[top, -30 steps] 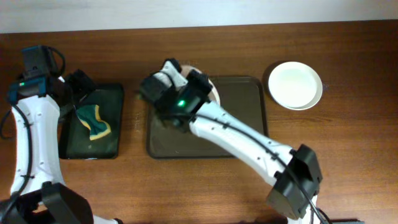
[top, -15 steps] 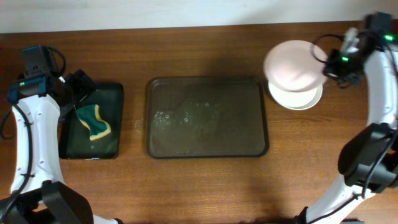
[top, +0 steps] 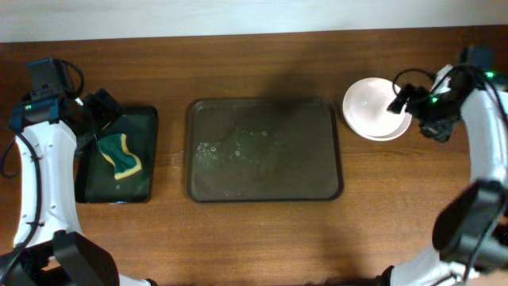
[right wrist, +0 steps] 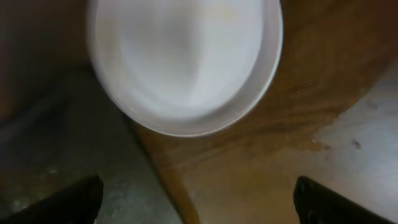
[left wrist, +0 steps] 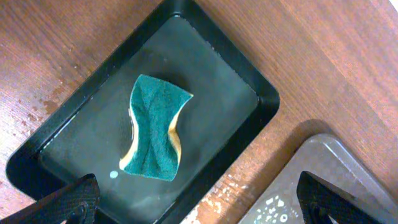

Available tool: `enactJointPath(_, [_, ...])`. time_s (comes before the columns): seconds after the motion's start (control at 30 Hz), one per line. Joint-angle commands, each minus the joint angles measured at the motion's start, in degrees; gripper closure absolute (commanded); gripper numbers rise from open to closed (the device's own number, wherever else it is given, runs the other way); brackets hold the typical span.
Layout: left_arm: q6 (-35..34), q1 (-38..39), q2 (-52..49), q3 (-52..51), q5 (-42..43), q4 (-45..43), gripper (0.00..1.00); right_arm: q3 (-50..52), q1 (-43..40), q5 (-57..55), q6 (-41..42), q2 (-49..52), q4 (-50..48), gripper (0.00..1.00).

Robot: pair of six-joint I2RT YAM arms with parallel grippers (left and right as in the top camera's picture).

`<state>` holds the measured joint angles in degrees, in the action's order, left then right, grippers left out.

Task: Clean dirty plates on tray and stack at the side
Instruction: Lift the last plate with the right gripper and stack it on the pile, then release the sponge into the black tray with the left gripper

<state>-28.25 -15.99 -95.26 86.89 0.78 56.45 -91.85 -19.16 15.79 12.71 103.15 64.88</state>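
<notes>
Lying flat, tray [top: 264, 149] long axis left-right; plates [top: 370, 108] stacked right.

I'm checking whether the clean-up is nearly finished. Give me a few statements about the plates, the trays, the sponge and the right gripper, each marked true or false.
1. The brown tray holds no plates. True.
2. The sponge lies on the brown tray. False: it lies in the black tray.
3. The white plates rest on the table beside the brown tray, on the right arm's side. True.
4. The right gripper is shut on a plate. False: its fingers are spread wide with nothing between them, above the plates.
</notes>
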Motion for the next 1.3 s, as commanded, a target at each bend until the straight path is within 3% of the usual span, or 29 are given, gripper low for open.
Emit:
enactJointPath(0.0, [0.94, -0.31, -0.13, 0.22, 0.55, 0.04, 0.01, 4.11, 3.43, 0.07, -6.99, -13.92, 7.5, 0.02])
enactJointPath(0.07, [0.94, -0.31, -0.13, 0.22, 0.55, 0.04, 0.0, 14.67, 8.15, 0.09, -7.39, -26.16, 7.8, 0.02])
enactJointPath(0.17, [0.94, -0.31, -0.13, 0.22, 0.55, 0.04, 0.01, 23.34, 11.69, 0.07, -7.39, -36.83, 11.21, 0.02])
enactJointPath(0.4, [0.94, -0.31, -0.13, 0.2, 0.55, 0.04, 0.01, 23.78, 11.72, 1.73, -7.8, -34.91, 11.17, 0.02])
enactJointPath(0.5, [0.94, -0.31, -0.13, 0.22, 0.55, 0.04, 0.01, 28.13, 13.64, 2.73, -7.8, -42.71, 2.82, 0.02])
enactJointPath(0.63, [0.94, -0.31, -0.13, 0.2, 0.55, 0.04, 0.01, 46.95, 18.73, 1.57, -8.04, -71.58, -15.19, 0.02])
enactJointPath(0.73, [0.94, -0.31, -0.13, 0.22, 0.55, 0.04, 0.01, 58.18, 18.69, 1.57, -9.55, -83.65, -23.82, 0.02])
enactJointPath(0.87, [0.94, -0.31, -0.13, 0.2, 0.55, 0.04, 0.01, 75.71, 21.24, 1.6, -10.8, -96.96, -42.49, 0.02])
enactJointPath(1.17, [0.94, -0.33, -0.13, 0.22, 0.55, 0.02, 0.0, 91.56, 16.83, -2.19, -10.56, -102.97, -73.22, 0.02])
enactJointPath(1.27, [0.94, -0.31, -0.13, 0.2, 0.55, 0.04, 0.01, 91.54, 16.87, -10.82, -10.82, -102.97, -70.42, 0.02])
